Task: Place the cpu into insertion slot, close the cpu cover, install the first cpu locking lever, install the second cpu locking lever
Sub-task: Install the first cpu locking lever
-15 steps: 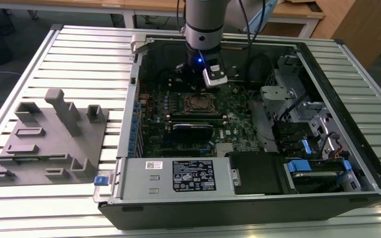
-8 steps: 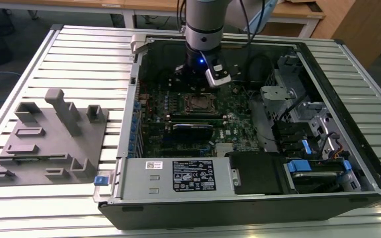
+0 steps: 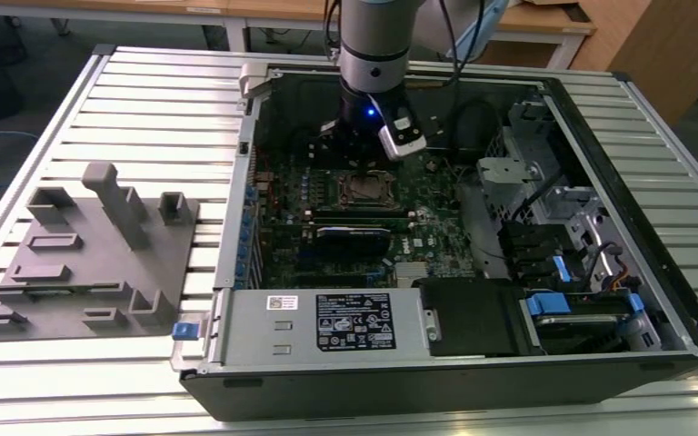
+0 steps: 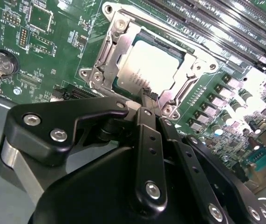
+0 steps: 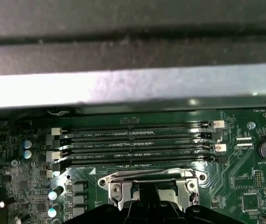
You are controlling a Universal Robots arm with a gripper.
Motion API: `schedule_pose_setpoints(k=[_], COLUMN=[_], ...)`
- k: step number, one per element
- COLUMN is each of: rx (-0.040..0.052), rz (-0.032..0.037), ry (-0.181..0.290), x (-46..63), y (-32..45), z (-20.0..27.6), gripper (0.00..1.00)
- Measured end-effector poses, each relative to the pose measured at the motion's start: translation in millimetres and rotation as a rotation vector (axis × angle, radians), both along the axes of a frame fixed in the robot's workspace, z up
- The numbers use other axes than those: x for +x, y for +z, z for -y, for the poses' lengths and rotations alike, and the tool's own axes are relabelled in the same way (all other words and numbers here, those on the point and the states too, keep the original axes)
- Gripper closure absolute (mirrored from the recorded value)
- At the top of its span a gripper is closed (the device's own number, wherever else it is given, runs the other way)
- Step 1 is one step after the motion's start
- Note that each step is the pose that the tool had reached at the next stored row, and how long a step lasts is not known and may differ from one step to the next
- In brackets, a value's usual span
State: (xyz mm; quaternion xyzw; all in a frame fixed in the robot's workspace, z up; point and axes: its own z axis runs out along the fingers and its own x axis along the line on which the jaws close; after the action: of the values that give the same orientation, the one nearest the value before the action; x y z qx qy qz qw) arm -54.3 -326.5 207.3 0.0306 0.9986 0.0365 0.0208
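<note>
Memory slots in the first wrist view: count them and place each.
4 memory slots, in parallel between the case wall and the cpu cover: one nearest the wall, two between, one nearest the cover. None looks hidden.

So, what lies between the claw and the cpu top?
In the second wrist view, the claw sits at the cpu cover edge; that frame strip lies before the cpu.

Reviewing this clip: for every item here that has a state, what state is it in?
Silver-grey square cpu: seated in the socket.
Silvery metal cpu cover: closed over the chip.
Black robot hand: fingers together, tips at the socket's edge.
Black computer case: side open.
</note>
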Motion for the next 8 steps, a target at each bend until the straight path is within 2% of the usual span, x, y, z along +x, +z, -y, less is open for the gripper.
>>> schedule_pose_setpoints(k=[4, 8], rx=[-0.0004, -0.0004], rz=[0.0000, 0.0000], ry=[0.000, 0.000], x=[0.1, 1.3], y=[0.0, 0.0], z=[2.2, 10.1], gripper=[0.89, 0.89])
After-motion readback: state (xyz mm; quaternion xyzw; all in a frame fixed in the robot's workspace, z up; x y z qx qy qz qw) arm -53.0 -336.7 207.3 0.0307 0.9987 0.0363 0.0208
